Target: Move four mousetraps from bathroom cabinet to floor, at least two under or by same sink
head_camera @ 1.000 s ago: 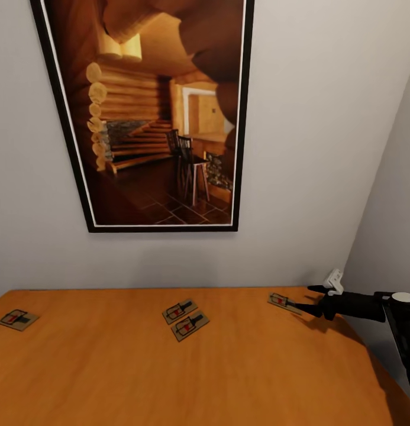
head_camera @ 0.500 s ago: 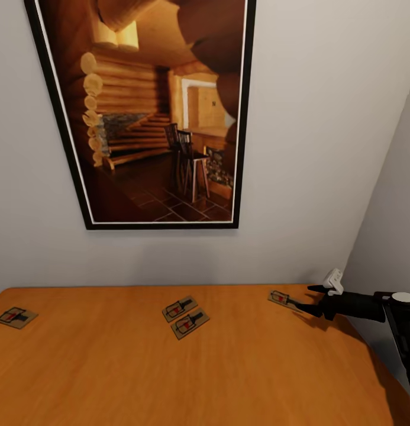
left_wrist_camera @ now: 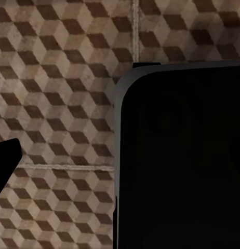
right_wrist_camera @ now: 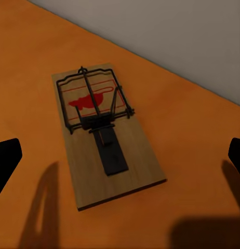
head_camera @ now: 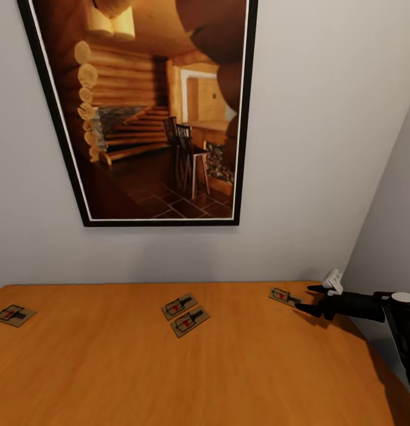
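Right arm (head_camera: 361, 306): matte black cylindrical link. A pale grey round cap (head_camera: 404, 297) sits on the joint at its rear end, with a dark link running down from it. A small white angular block (head_camera: 333, 279) is mounted on top near the wrist. Right gripper (head_camera: 307, 299): two slim black pointed fingers. Left wrist view: a large black housing (left_wrist_camera: 182, 155) with a rounded corner and a thin grey edge.

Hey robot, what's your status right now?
Right hand open, at rightmost mousetrap, not gripping. Four mousetraps on cabinet. Left hand state unclear. Nothing blocking.
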Tool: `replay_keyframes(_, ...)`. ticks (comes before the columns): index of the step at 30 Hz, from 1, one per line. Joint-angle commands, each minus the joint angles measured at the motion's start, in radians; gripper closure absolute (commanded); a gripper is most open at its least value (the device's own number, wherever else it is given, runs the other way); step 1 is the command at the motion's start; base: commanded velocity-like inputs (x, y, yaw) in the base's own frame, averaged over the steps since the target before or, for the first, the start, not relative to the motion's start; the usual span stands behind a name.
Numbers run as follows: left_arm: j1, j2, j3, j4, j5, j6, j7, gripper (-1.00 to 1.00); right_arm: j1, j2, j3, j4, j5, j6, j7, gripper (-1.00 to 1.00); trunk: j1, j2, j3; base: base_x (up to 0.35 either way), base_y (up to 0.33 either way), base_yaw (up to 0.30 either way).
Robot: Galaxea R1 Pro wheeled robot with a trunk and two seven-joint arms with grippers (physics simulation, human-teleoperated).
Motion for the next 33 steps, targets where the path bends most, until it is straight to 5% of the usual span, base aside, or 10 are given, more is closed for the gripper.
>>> replay_keyframes(1,-0.001,0.000,-0.001,0.002,-0.001,-0.005,0.003,-1.00,-0.001,0.001,-0.001,-0.001,0.004,0.010,0.006,-1.00,0.000,-0.001,-0.002,0.000,0.000,0.000)
replay_keyframes(33,-0.001,-0.001,-0.001,0.002,-0.001,-0.005,0.003,-1.00,-0.001,0.003,-0.001,0.000,0.006,0.009,0.031,-1.00,0.000,-0.001,-0.026,0.000,0.000,0.000)
